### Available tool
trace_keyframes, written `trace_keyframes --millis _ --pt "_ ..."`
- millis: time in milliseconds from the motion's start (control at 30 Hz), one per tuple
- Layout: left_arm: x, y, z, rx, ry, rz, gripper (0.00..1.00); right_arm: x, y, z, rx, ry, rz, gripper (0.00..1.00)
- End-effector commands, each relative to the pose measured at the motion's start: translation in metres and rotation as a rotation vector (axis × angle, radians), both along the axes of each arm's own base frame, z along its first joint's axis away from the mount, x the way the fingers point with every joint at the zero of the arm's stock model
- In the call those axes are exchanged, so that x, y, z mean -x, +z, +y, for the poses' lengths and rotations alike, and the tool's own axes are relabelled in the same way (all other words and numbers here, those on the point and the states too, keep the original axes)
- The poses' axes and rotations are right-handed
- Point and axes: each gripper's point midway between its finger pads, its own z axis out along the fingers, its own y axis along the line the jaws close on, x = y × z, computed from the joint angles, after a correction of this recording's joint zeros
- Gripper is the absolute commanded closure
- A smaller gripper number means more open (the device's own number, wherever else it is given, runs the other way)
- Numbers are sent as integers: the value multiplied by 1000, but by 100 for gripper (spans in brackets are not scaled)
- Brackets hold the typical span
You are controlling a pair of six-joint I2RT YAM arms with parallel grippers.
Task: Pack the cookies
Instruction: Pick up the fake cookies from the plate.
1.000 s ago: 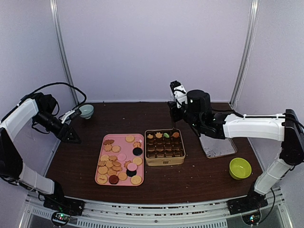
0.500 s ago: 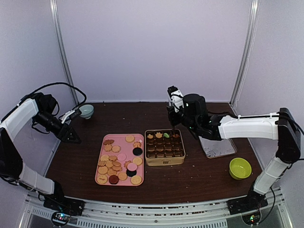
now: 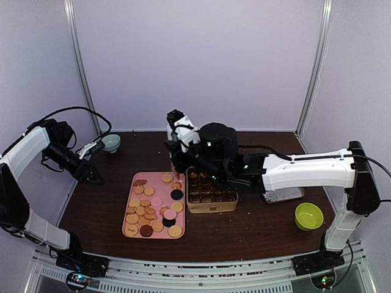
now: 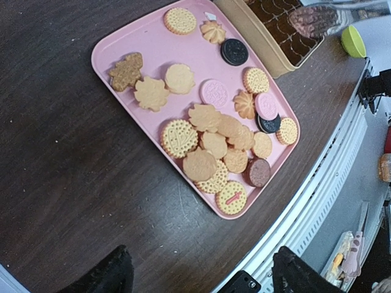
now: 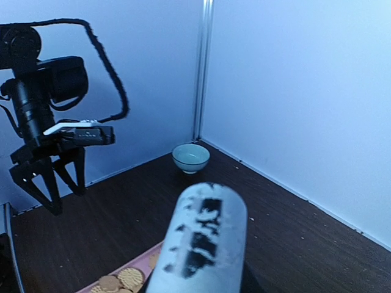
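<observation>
Many cookies (image 3: 151, 209) lie on a pink tray (image 3: 135, 178): tan rounds, flower shapes, a few dark and pink. A tan compartment tin (image 3: 211, 190) stands right of it with a few cookies in its far row. My right gripper (image 3: 178, 141) is shut on metal tongs (image 3: 173, 166) whose tips hang over the tray's far right corner. In the right wrist view only the tongs' handle (image 5: 201, 244) shows. My left gripper (image 3: 91, 173) is open and empty, left of the tray. In the left wrist view it (image 4: 204, 281) hovers over bare table beside the cookies (image 4: 214, 143).
A pale teal bowl (image 3: 111, 143) stands at the back left, also in the right wrist view (image 5: 190, 157). A metal tray (image 3: 282, 190) lies right of the tin. A lime green bowl (image 3: 308, 215) sits near the front right. The right arm spans above the tin.
My right arm has swung left with the tongs, from over the tin's far edge to over the pink tray's far right corner. The left arm has not moved.
</observation>
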Motion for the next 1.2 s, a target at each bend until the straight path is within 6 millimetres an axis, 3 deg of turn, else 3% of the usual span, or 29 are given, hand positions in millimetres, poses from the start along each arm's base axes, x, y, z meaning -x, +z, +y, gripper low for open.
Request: trace_keyframes --millis 0,167,333,567,1000,1167 --pt "-2 -1 7 -33 1 0 18 12 -13 56 -26 71 35 74" --pt "1 -4 12 -55 8 1 16 2 -37 98 -18 72 61 72" --pt "3 -10 12 -53 8 18 16 -12 -61 117 11 30 61 68" --pt "1 -11 11 -41 4 23 16 -29 -73 121 -8 -6 78 63" --pt "6 -14 12 -49 -13 28 17 -50 -61 126 -135 -7 86 63" --pt "9 -15 12 -56 -20 29 17 -60 -72 128 -114 -33 82 63"
